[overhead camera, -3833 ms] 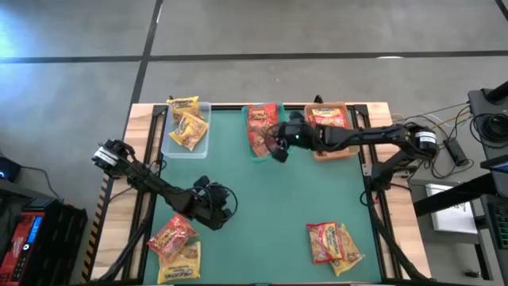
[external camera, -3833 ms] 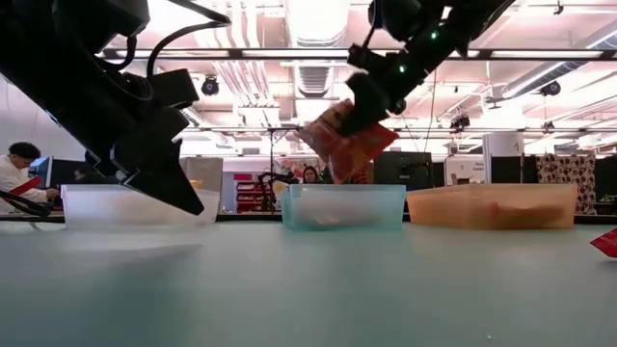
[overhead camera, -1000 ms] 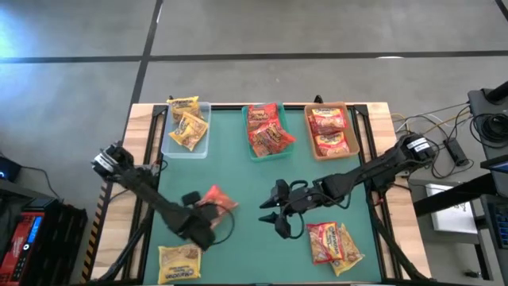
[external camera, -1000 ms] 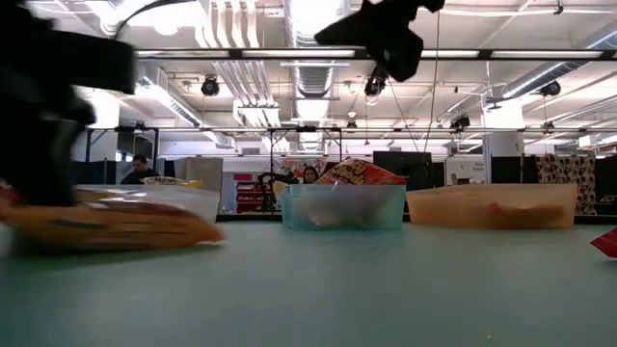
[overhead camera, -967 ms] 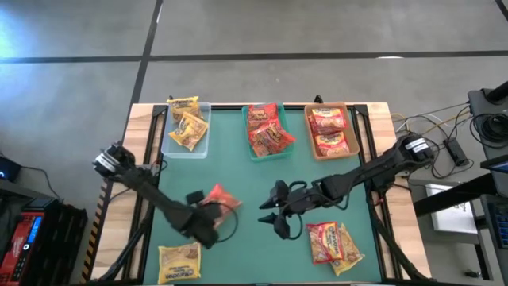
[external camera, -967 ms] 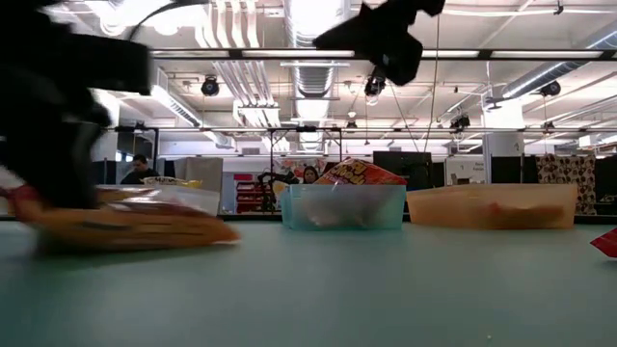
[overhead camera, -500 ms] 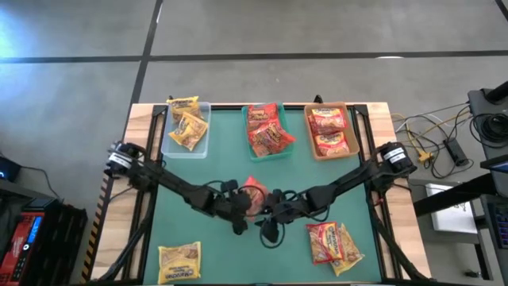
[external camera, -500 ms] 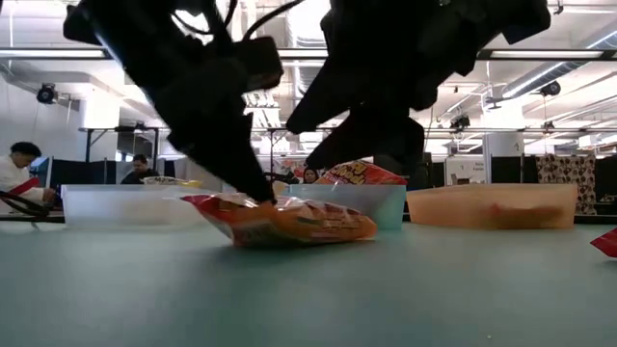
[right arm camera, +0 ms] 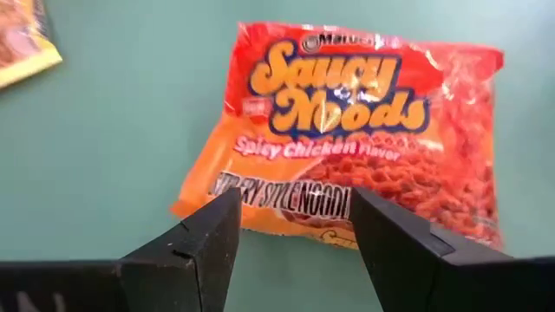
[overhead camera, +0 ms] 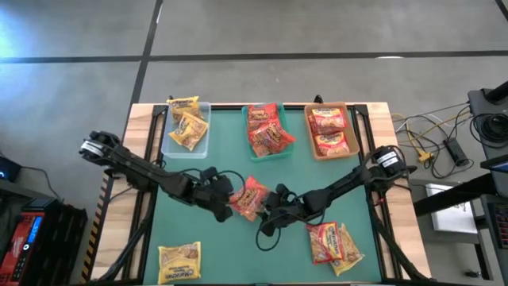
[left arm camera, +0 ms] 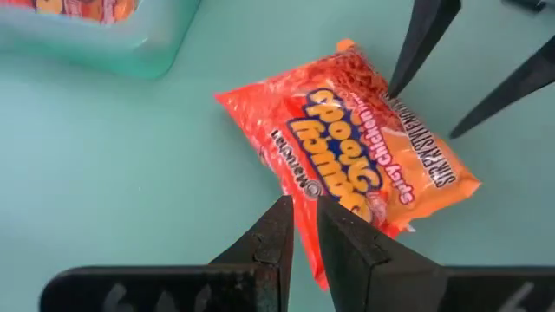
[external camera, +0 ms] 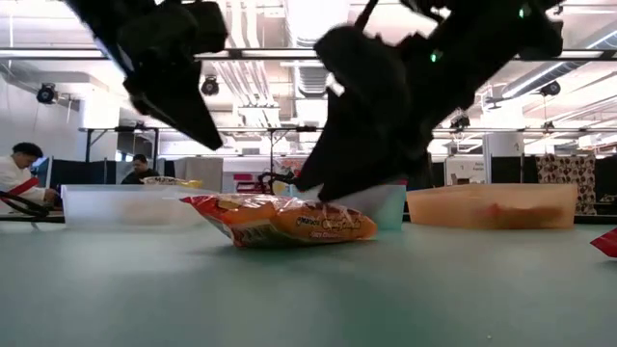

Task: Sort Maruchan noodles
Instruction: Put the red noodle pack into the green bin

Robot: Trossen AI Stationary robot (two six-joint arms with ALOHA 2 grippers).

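Orange-red packet (overhead camera: 250, 197): lies flat on the counter (overhead camera: 317, 175) near its middle, between the two end effectors; it looks clear of the trays.
Left end effector (overhead camera: 225, 200): just beside the packet's left edge. In the left wrist view its fingers (left arm camera: 270, 238) stand nearly together with a thin gap; their tips sit at the packet's edge, nothing pinched between them.
Right end effector (overhead camera: 270, 208): at the packet's right edge. In the right wrist view its fingers (right arm camera: 212, 230) are spread wide over the packet's near edge, holding nothing.
Left wrist view only: the right arm's two finger tips come down at the packet's far end; a corner of the teal tray shows.
Right wrist view only: print reads "Saucy Noods", "Spicy Chicken flavor"; a corner of a yellow packet (right arm camera: 22, 39) shows to one side.
Low view only: the packet (external camera: 280, 222) rests on the counter, both arms dark above it, the right one touching its top.
High view only: clear tray (overhead camera: 200, 147) with yellow packets, teal tray (overhead camera: 259, 156) with orange-red packets, tan tray (overhead camera: 327, 153) with red packets, all in a row along the far edge; one yellow packet (overhead camera: 179, 260) at near left; a small pile of packets (overhead camera: 333, 242) at near right.
Surface: teal mat on a wood-edged counter.
Room: grey concrete floor; cables (overhead camera: 432, 131) to the right; ceiling ducts and lights; a seated person (external camera: 14, 173) far off at left.
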